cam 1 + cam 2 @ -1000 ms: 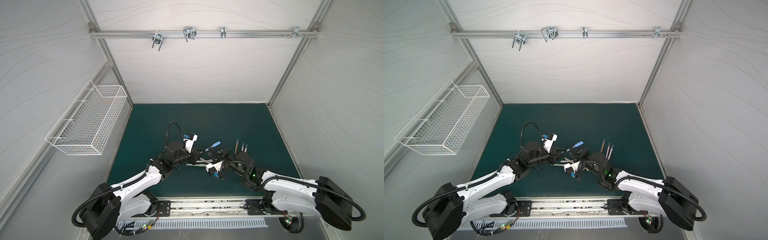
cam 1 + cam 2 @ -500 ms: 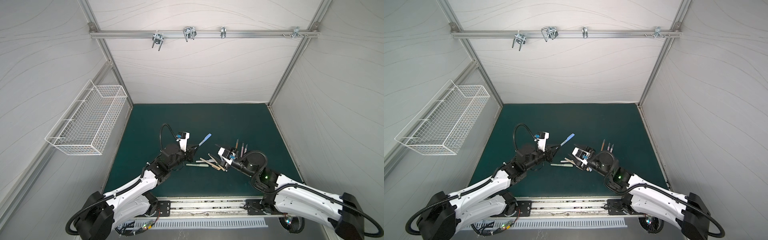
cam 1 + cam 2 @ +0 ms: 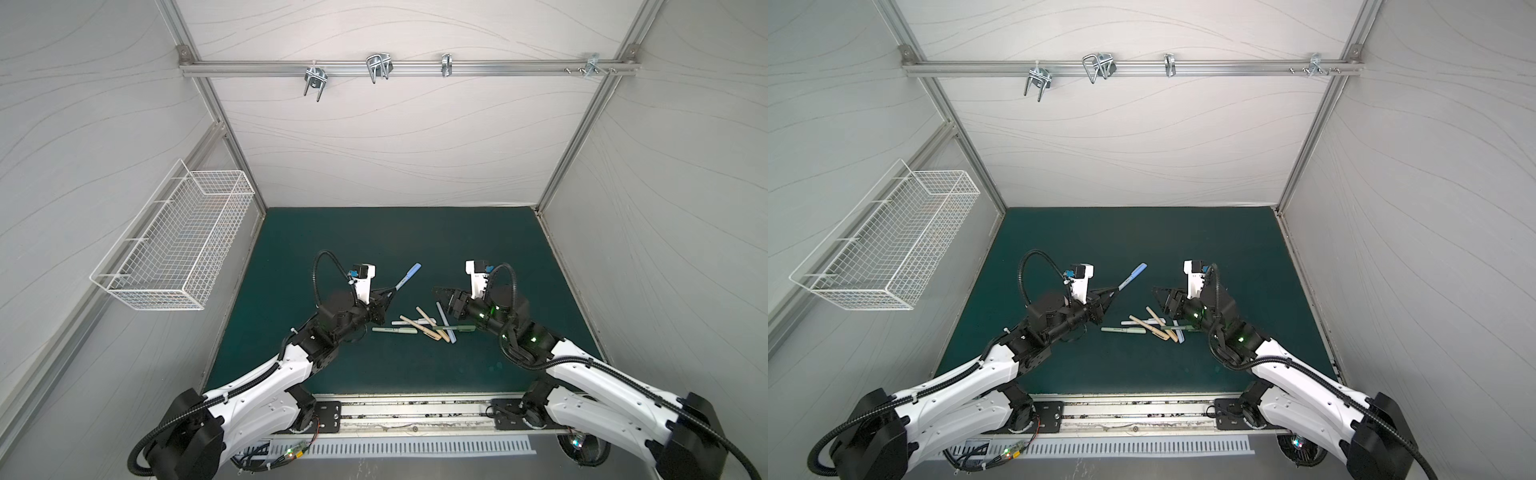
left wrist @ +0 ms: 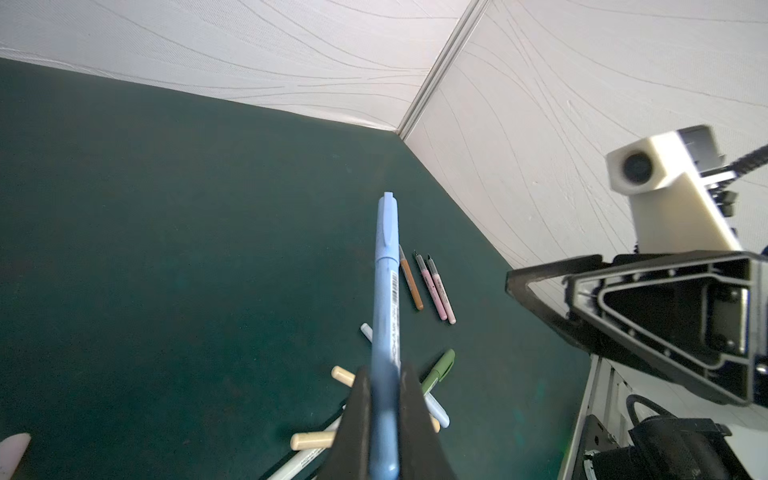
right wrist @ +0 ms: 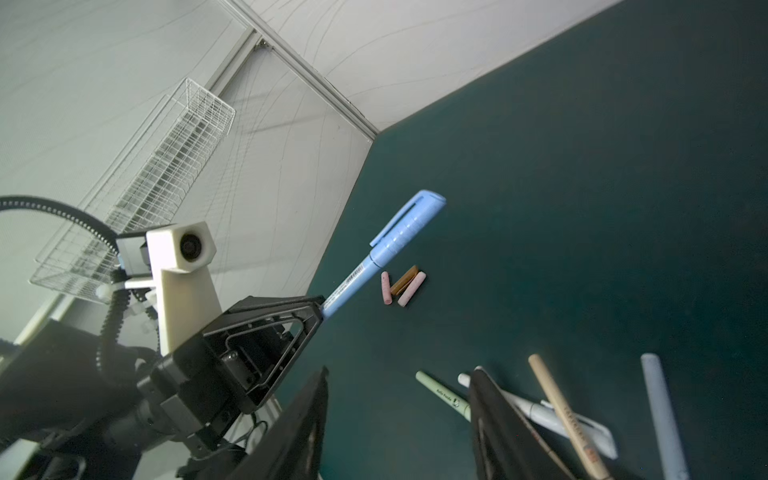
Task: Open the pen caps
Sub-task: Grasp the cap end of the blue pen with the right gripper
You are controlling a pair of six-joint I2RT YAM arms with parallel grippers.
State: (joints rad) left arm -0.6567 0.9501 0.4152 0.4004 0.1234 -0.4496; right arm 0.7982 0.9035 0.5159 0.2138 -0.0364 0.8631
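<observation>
Pretty sure the left gripper (image 4: pixel 384 376) is pinching the blue pen (image 4: pixel 386 299) by its tail so the cap (image 5: pixel 409 224) sticks out for the right gripper (image 5: pixel 401 368), jaws spread and empty.

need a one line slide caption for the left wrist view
Left gripper grips a blue pen by its barrel, cap on, above loose pens on the green mat.

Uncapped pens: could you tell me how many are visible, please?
3: one brown pen, two pink pens, lying side by side apart from the pile; others may be hidden.
</observation>
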